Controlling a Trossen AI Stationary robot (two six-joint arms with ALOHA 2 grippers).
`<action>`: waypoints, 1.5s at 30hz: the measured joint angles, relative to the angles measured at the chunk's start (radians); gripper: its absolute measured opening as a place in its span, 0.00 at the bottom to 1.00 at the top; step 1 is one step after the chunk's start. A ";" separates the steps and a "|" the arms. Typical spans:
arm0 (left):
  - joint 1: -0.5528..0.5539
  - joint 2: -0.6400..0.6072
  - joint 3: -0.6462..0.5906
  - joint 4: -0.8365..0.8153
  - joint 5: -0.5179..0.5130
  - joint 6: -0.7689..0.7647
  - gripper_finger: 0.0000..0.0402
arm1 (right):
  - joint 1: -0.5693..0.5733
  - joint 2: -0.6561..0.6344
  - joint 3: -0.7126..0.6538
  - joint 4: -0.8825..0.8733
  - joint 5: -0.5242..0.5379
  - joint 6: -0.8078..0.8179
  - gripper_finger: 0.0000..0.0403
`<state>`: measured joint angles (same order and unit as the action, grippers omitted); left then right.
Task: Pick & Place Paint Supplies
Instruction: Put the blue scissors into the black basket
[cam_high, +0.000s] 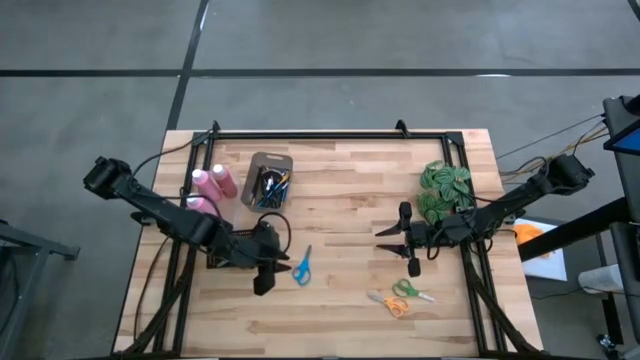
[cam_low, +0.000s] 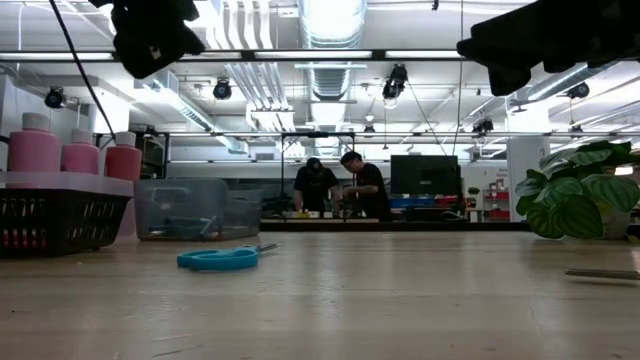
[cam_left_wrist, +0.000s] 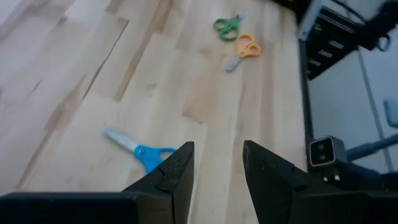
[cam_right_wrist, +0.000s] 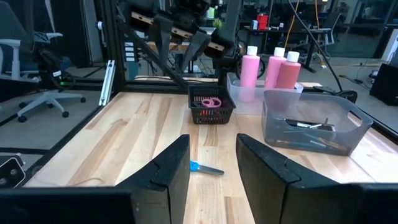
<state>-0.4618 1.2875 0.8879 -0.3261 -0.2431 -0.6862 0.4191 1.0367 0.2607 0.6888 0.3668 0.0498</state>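
You see a wooden table (cam_high: 340, 210) on a grey concrete floor (cam_high: 320, 40). Landmark: the grey bin (cam_high: 268, 182), holding paintbrushes (cam_high: 272, 186). Pink bottles (cam_high: 215, 183) stand just beside it. Left gripper (cam_high: 264, 277) and right gripper (cam_high: 393, 243) hover part-open, empty, nearer you. Two people (cam_low: 340, 186) work beyond.

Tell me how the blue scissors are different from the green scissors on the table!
The blue scissors have blue handles; the green scissors have green ones. The blue scissors lie alone, near the left gripper; the green scissors lie right next to orange scissors, nearer the right gripper. The blue scissors sit closer to the clear bin of brushes. Both lie flat on the wooden table, and neither is held.
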 joint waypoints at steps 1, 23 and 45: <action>0.001 0.010 0.010 -0.018 -0.003 -0.022 0.35 | 0.000 0.000 0.000 0.000 0.000 0.000 0.32; 0.006 0.416 0.328 -0.206 -0.018 -0.250 0.35 | 0.000 0.000 0.000 -0.004 0.000 0.000 0.32; 0.047 0.668 0.325 -0.165 0.132 -0.308 0.35 | 0.000 0.000 -0.001 -0.003 0.000 0.000 0.32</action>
<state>-0.4152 1.9560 1.2129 -0.4912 -0.1112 -0.9943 0.4187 1.0370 0.2600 0.6853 0.3672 0.0502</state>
